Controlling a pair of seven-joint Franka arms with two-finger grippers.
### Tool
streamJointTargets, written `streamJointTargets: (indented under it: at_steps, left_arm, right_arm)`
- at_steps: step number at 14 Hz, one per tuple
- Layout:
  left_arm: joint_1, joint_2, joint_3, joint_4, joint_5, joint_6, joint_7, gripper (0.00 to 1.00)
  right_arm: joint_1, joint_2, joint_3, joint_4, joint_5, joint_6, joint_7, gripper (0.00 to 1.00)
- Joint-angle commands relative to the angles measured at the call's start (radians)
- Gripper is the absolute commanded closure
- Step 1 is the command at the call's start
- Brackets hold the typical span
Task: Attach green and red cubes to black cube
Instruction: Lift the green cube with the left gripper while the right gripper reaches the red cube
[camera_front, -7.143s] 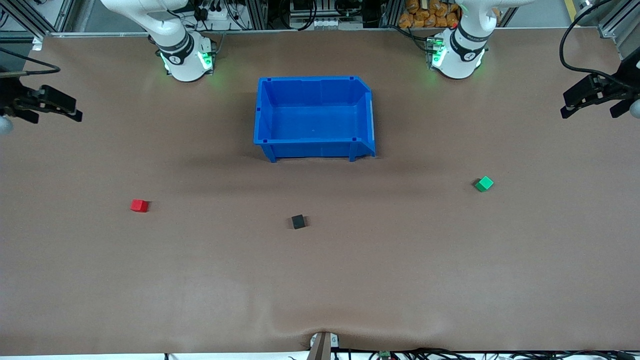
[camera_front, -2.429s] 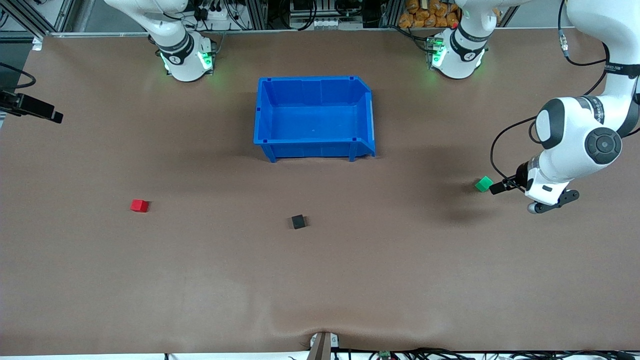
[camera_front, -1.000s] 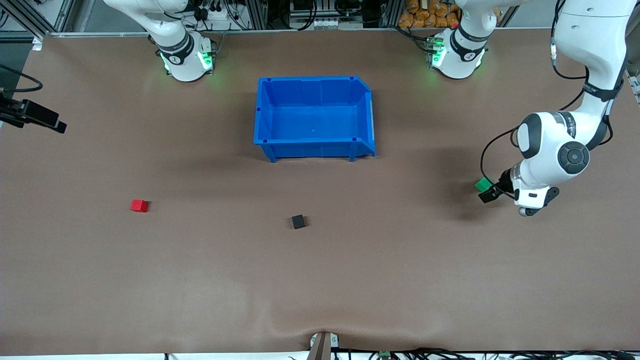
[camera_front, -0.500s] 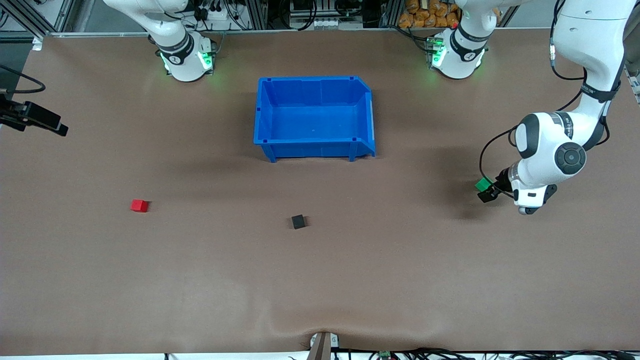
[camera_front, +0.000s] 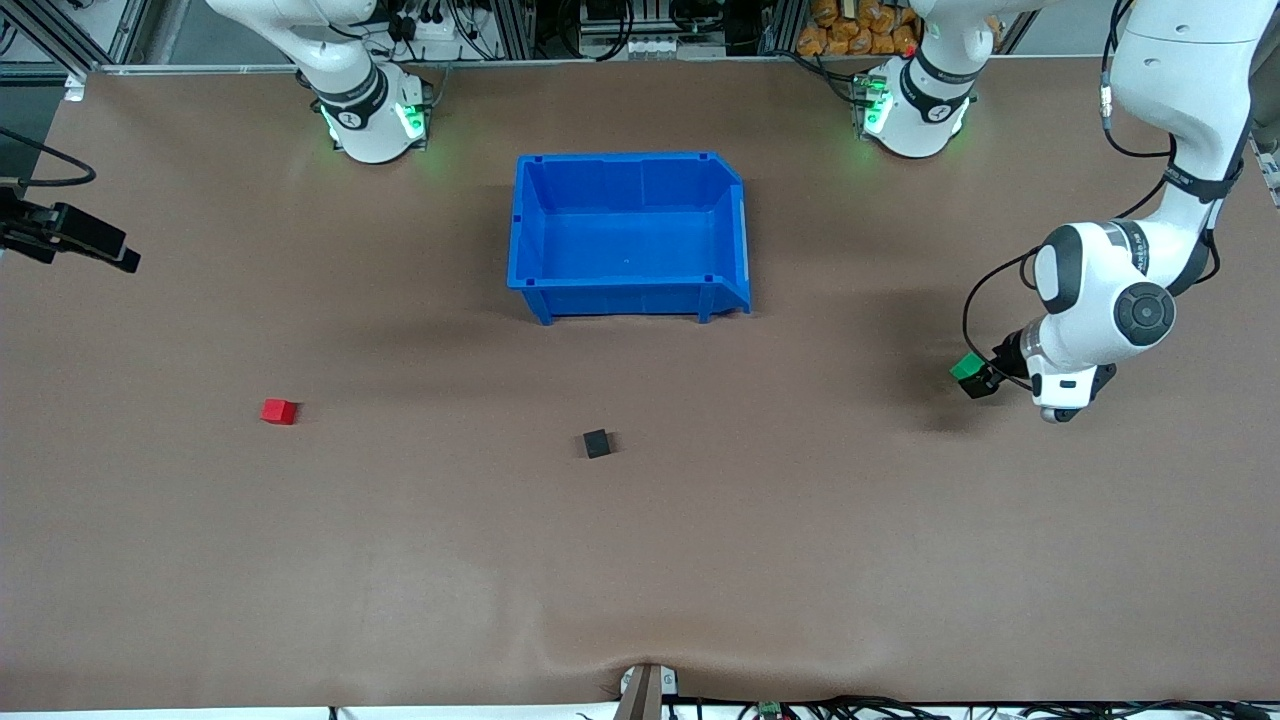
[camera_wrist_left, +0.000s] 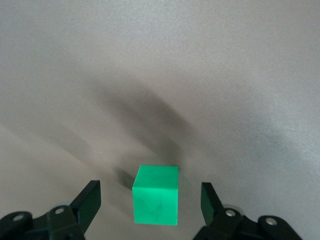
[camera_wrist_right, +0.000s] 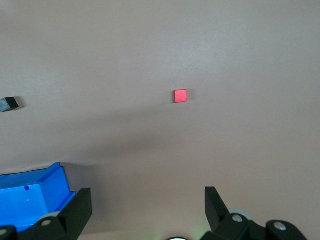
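Front view: brown bench; blue bin toward the bases; black cube nearer the camera than bin; red cube toward right arm's end; green cube toward left arm's end, at left end effector. Right end effector raised at bench edge.

Left wrist view: left end effector closing, fingers flanking green cube, apart from its sides.

Right wrist view: right end effector released, empty, waiting; red cube, black cube, bin corner visible.
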Motion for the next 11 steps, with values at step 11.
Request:
streamJointTargets:
  at_steps: [11]
  left_arm:
    - [0.005,0.041,-0.006,-0.002,-0.011,0.056,-0.011,0.25]
  right_arm:
    - [0.009,-0.002,-0.002,-0.006,0.007,0.004,0.0,0.0]
